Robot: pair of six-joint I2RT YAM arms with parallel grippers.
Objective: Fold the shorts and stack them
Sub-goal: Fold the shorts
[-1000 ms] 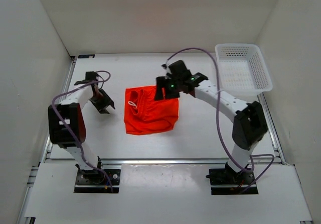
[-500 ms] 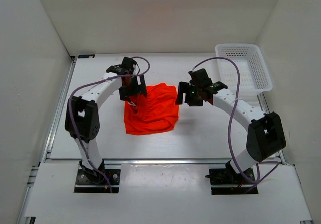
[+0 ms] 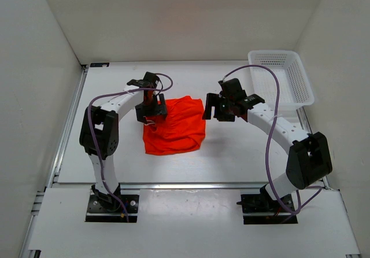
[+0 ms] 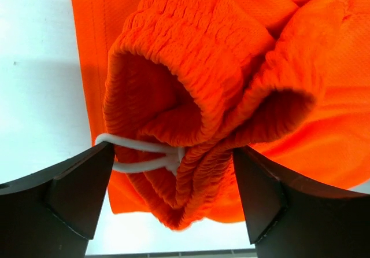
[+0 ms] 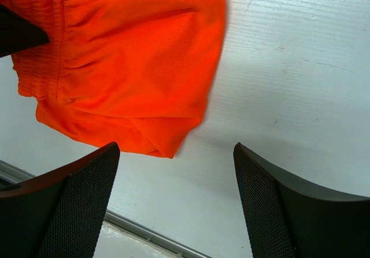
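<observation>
judged the main risk at the left gripper [image 4: 172, 154]: spread wide over the bunched waistband [image 4: 191, 90], white drawstring [image 4: 139, 157] looped right up to one finger's inner face. could close on the cord alone, or on only the top layer of elastic, and so drag the folded shorts [image 3: 175, 126] open on any lift. could also catch the cord on a fingertip on the way out and tug the pile askew. thin, slippery-looking fabric; likely to slide apart under a sideways pull rather than travel as one piece.

lesser risk at the right gripper [image 5: 175, 148]: likewise spread wide, holding nothing, hung over bare table [image 3: 243, 148] just beside the garment's right edge. could pinch too little of the hem corner if brought down here, or miss it outright and scrape the surface.

lay roughly folded near the middle of the table, a little toward the left edge, well apart from the white basket [image 3: 280, 76] at the far right corner. sat with the waistband end between the left fingers, unpinched, apart from the pads as far as could be told except for the cord. showed one lower corner in the gap of the right fingers in the wrist view, touched by neither. not yet neat: waistband puckered into two open mouths, edges uneven.
</observation>
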